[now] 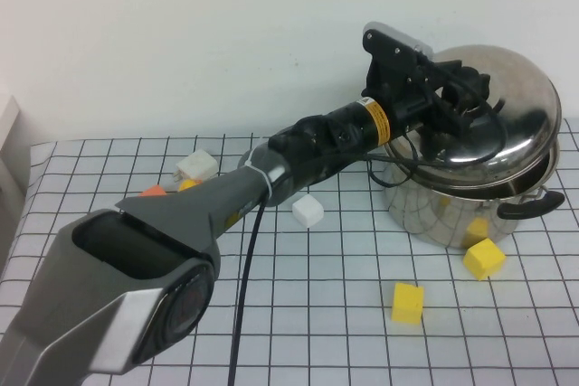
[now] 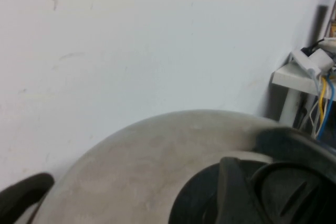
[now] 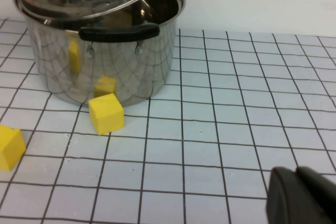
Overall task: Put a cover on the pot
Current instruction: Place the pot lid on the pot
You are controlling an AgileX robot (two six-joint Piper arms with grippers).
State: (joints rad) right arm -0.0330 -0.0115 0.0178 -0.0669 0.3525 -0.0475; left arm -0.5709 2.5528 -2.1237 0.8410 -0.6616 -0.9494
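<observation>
Nearest the high camera, the left arm's grey housing reaches out to the left gripper [image 1: 452,101], which holds the domed lid [image 1: 507,106] by its knob, fingers apparently pinched there though the knob is hidden. Directly below the fingers, the pot [image 1: 452,210] sits with the lid tilted, one edge resting on its rim; released now, it could slide off. Only a dark tip of the right gripper [image 3: 304,198] shows, so I cannot tell its state.

My table [image 1: 362,314], white cloth with a black grid. On it: the pot [image 1: 452,210] at far right; one yellow cube [image 1: 484,258] just beside its base, another [image 1: 408,303] nearer me; a white cube [image 1: 308,211] mid-table; a white block [image 1: 196,165] and an orange piece [image 1: 154,191] farther left.
</observation>
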